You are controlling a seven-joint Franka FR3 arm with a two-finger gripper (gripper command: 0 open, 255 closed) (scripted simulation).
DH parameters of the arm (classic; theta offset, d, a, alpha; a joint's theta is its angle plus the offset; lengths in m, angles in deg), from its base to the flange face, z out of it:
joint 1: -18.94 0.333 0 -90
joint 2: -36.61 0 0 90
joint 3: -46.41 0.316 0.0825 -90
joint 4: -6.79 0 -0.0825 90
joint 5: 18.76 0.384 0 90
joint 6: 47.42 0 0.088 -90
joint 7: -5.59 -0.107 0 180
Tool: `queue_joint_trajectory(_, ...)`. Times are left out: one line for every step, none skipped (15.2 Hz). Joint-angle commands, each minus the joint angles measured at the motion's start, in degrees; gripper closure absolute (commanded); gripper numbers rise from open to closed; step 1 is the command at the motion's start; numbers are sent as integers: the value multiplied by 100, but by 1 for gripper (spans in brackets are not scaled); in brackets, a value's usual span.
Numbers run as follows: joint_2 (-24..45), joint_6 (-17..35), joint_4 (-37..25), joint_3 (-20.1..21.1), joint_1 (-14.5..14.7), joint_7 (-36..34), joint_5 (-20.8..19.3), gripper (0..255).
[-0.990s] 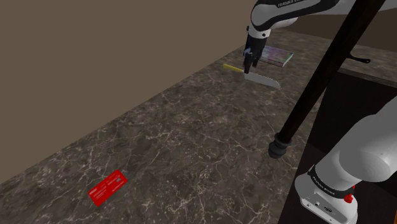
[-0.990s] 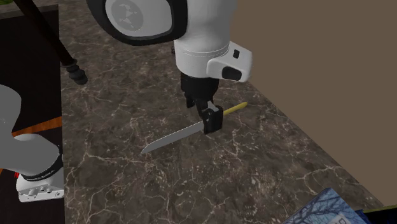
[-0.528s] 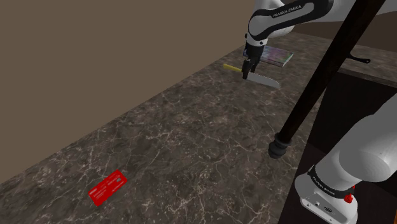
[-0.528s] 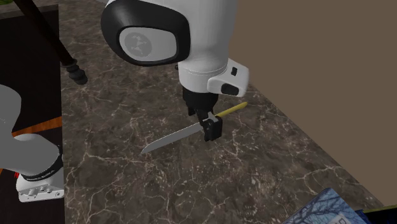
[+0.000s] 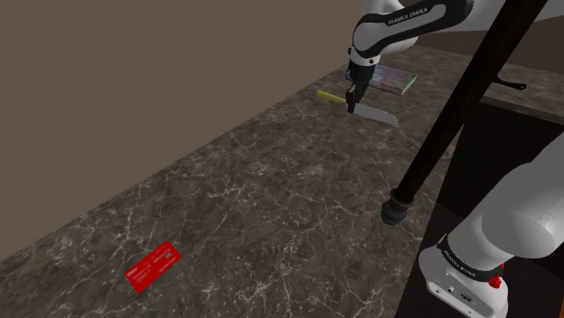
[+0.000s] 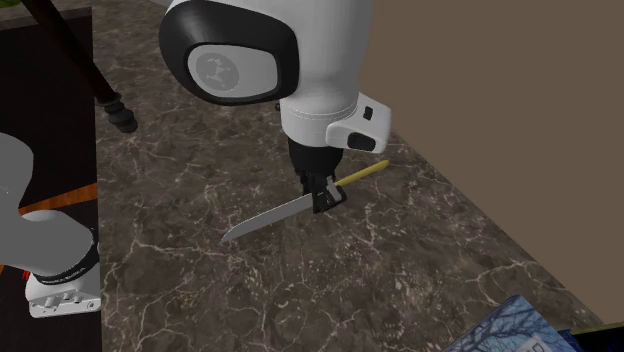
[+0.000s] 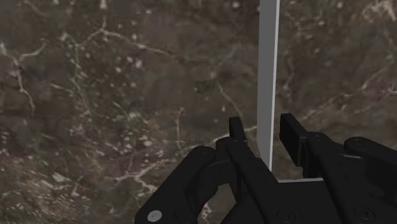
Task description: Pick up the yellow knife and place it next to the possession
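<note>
Grey blade of the knife (image 7: pixel 268 76) between narrowly parted fingers (image 7: pixel 236 132) of the gripper (image 7: pixel 264 127); no clasp

The counter (image 5: pixel 271 181) is overlooked from beside the stand (image 5: pixel 529 135); the knife (image 6: pixel 270 215) is framed closely from the opposite end and from above.

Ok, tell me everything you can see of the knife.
The knife has a long, flat, pale grey blade tapering to a point and a thin yellow handle. It lies flat on the dark marbled countertop, with its handle end nearest the brown wall. The black gripper straddles it where blade meets handle. In the wrist view the fingers stand apart, not clasping it.
</note>
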Motion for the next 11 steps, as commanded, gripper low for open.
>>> queue_joint_trajectory(0,0,0,0,0,0,0,255)
queue_joint_trajectory(0,0,0,0,0,0,0,255)
queue_joint_trajectory(0,0,0,0,0,0,0,255)
queue_joint_trajectory(0,0,0,0,0,0,0,255)
queue_joint_trajectory(0,0,0,0,0,0,0,255)
queue_joint_trajectory(0,0,0,0,0,0,0,255)
queue_joint_trajectory(0,0,0,0,0,0,0,255)
queue_joint_trajectory(0,0,0,0,0,0,0,255)
queue_joint_trajectory(-24,-75,-51,2,1,-3,-5,255)
queue_joint_trajectory(-48,-151,-104,3,2,-7,-10,255)
queue_joint_trajectory(-68,-226,-160,5,3,-9,-14,255)
